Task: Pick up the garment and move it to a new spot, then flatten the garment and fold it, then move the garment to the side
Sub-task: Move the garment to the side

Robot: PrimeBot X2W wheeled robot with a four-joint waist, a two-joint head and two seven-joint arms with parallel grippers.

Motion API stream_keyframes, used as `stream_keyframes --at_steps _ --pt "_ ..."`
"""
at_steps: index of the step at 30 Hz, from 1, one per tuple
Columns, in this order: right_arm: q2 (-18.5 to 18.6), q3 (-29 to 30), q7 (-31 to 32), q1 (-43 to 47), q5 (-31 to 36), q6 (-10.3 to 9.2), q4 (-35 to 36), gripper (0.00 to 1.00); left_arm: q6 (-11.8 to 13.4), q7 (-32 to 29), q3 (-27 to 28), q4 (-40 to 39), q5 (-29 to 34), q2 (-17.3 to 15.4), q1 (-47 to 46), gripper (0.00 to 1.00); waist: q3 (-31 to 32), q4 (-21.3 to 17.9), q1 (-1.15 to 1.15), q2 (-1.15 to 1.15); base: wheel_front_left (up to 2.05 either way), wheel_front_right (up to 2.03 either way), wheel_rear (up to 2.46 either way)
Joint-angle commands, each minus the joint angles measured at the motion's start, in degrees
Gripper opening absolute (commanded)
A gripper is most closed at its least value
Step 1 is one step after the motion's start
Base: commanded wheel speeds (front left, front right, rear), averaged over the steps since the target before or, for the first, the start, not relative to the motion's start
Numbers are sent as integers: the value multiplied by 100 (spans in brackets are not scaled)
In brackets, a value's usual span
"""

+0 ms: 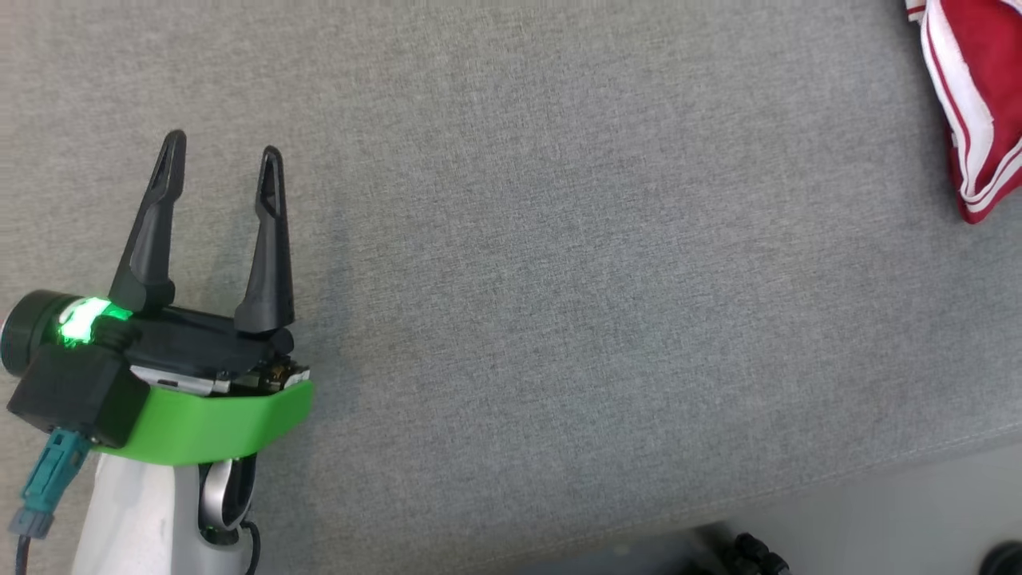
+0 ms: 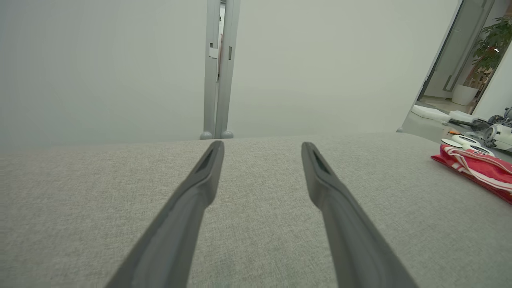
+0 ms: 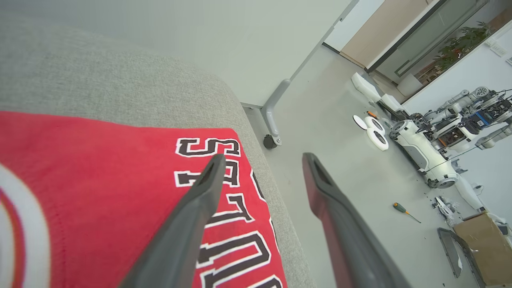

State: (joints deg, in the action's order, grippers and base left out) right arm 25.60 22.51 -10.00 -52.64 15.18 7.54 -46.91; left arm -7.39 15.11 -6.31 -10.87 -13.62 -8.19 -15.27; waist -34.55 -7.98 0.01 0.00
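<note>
The red garment (image 1: 978, 104) with white stripes lies at the far right of the grey desk (image 1: 559, 239), close to the desk's right edge. It looks folded, and its long side runs from near to far along that edge. In the right wrist view you can see black and white letters on the top of it. The right gripper (image 3: 264, 157) is right above the garment. Its two fingers are wide apart and nothing is between them. One finger is over the red cloth and the other is out past the desk's edge, over the floor (image 3: 340, 120). I cannot tell if that finger touches the cloth or is just above it. The left gripper (image 1: 223, 148) is at the near left of the desk, well apart from the garment. It is wide apart too and holds nothing, with only bare grey desk under it. From the left gripper, the garment is off to the right and further away (image 2: 480, 170). So the right arm is much the nearer one, and any more work on the garment would be its job. Since the garment already looks folded and sits at the side, I think the task is almost done. The next move may just be to lift the right gripper up and away without pulling the cloth along.
</note>
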Motion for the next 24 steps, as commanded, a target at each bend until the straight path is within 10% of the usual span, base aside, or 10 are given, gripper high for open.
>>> stream_keyframes --at_steps 1,24 --pt "-93 -6 -213 145 -134 -9 80 100 -16 2 102 104 -23 45 106 100 398 128 -1 0 0 0 0" --pt "-1294 -1863 -97 3529 -3018 -9 2604 100 -15 2 534 2068 71 487 956 100 3004 984 -1 0 0 0 0"
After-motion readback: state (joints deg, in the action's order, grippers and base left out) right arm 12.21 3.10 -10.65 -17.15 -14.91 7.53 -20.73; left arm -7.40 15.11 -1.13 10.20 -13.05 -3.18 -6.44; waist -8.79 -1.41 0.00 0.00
